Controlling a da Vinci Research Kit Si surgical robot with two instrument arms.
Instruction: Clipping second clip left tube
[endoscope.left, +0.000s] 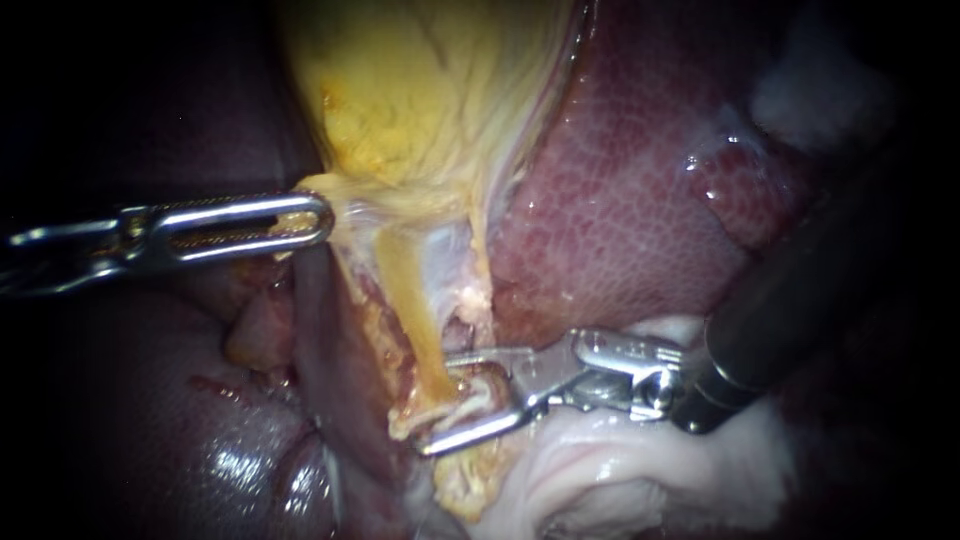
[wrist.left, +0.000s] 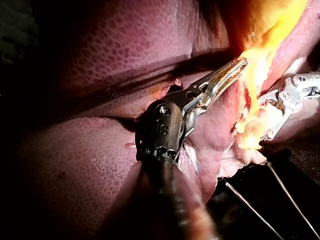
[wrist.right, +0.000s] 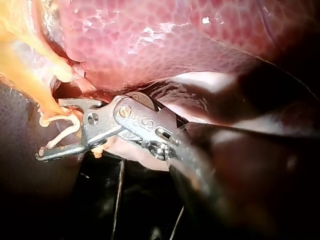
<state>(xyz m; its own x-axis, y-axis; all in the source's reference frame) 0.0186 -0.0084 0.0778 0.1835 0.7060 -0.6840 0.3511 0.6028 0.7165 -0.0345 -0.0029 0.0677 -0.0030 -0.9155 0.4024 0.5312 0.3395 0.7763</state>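
Below the gallbladder (endoscope.left: 430, 100) — gripped taut in my left instrument's (endoscope.left: 315, 218) jaws — my right instrument's (endoscope.left: 440, 403) open jaws straddle the tube (endoscope.left: 415, 310), seemingly for clipping.

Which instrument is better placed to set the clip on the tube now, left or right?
Right. The right instrument has its open jaws either side of the tube, so closing there looks feasible. The left instrument is off to the side, jaws shut on the gallbladder at its edge.

Silver, slotted, round-ended claw on the left instrument (endoscope.left: 318, 220), dark cylindrical wrist with a screw head. Bright steel links and rivets on the right instrument (endoscope.left: 440, 402), thick black shaft.
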